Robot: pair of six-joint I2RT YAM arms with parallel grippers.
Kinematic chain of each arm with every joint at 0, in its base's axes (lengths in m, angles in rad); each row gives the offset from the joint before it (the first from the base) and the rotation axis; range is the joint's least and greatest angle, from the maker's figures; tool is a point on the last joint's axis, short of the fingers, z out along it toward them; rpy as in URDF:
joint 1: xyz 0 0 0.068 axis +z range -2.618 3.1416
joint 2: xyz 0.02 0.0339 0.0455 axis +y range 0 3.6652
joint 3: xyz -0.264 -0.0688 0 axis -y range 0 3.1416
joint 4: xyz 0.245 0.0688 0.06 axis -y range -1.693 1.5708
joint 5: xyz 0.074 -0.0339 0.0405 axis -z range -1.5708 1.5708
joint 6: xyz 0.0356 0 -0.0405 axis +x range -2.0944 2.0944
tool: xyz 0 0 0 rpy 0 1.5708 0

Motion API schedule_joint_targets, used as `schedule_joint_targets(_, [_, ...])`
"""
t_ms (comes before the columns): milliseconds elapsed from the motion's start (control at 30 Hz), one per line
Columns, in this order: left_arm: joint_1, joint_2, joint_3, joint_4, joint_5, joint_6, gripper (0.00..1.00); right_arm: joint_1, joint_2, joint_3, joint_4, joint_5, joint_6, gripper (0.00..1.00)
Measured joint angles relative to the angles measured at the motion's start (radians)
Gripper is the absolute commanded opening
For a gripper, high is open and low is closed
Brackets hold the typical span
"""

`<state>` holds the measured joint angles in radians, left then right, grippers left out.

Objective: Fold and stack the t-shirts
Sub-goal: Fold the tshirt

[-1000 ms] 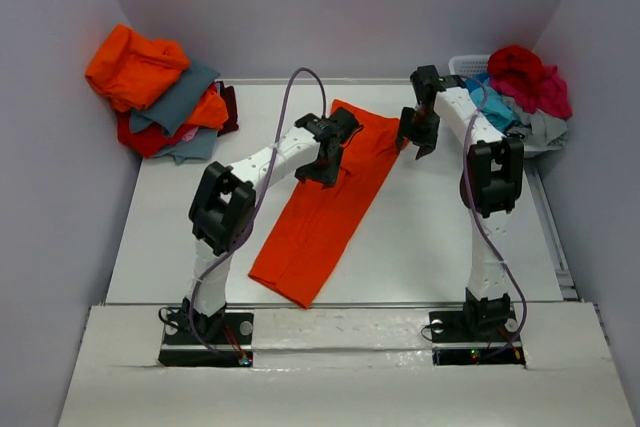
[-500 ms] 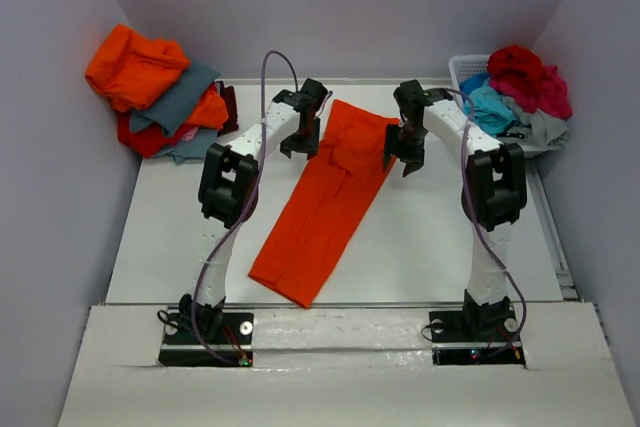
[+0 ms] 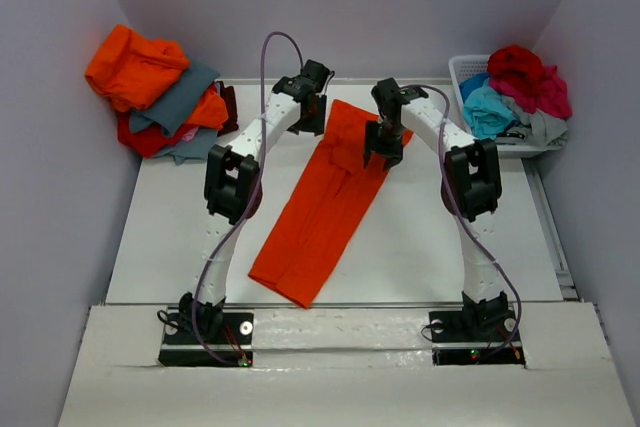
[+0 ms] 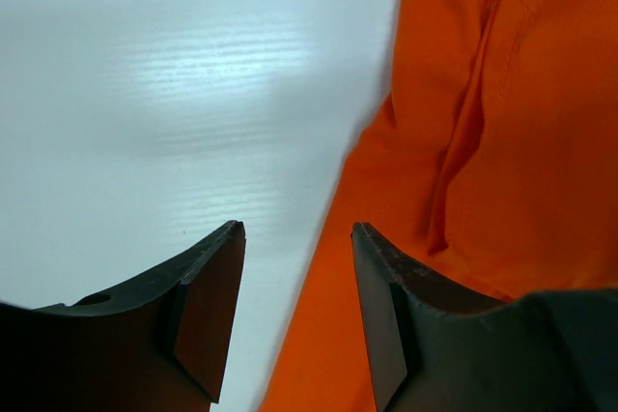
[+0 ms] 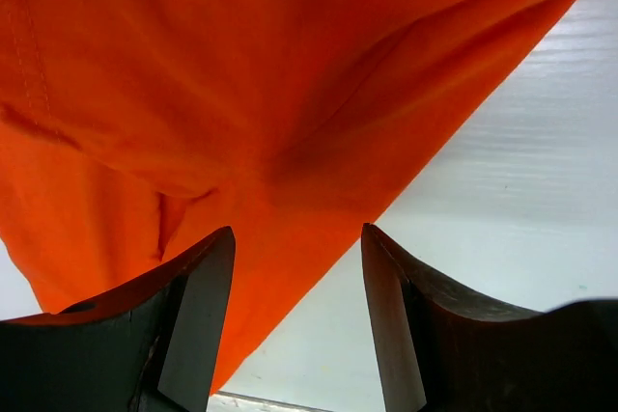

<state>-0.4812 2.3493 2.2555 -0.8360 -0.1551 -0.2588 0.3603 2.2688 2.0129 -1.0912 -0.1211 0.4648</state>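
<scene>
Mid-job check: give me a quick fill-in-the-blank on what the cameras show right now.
1. The long folded t-shirt lying on the table is ____ in colour.
2. The left tool and the right tool are both ____, gripping nothing.
3. The white basket sits at the table's far ____ corner.
Missing words: orange; open; right.
</scene>
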Motion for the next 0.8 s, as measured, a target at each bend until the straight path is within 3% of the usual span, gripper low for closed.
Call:
schedule_joint_targets(267, [0.04,0.082,0.078,0.07,0.08,0.038,0.6,-0.006,0.068,0.105,-0.006,0.057,0.049,0.61])
schedule_joint_targets(800, [0.008,0.124,0.111,0.19,0.427,0.089,0.61,-0.061,0.156,0.181,-0.011,0.157,0.153,0.61])
